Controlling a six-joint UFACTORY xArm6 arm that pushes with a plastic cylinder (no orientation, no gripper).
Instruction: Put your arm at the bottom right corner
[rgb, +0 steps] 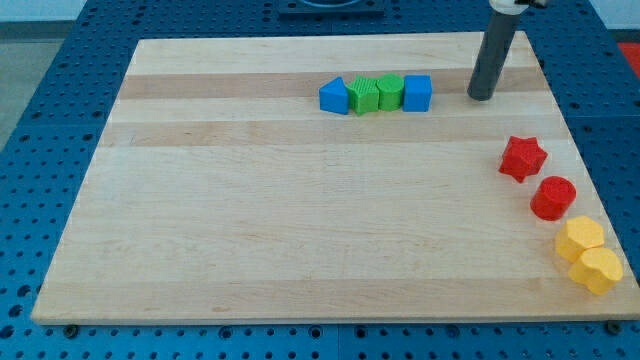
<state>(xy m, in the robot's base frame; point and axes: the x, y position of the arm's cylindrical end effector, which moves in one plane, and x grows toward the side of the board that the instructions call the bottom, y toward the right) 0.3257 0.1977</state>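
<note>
My rod comes down from the view's top right, and my tip (481, 97) rests on the wooden board (300, 220) near its top right. It is right of a row of blocks: a blue triangular block (334, 96), two green blocks (365, 96) (390, 91) and a blue cube (418, 93). Below my tip, along the board's right edge, lie a red star (522, 158), a red cylinder (553, 197) and two yellow blocks, a hexagon and a heart. The yellow ones sit near the bottom right corner.
The board lies on a blue perforated table (50, 120). The board's right edge (590, 170) runs close to the red and yellow blocks.
</note>
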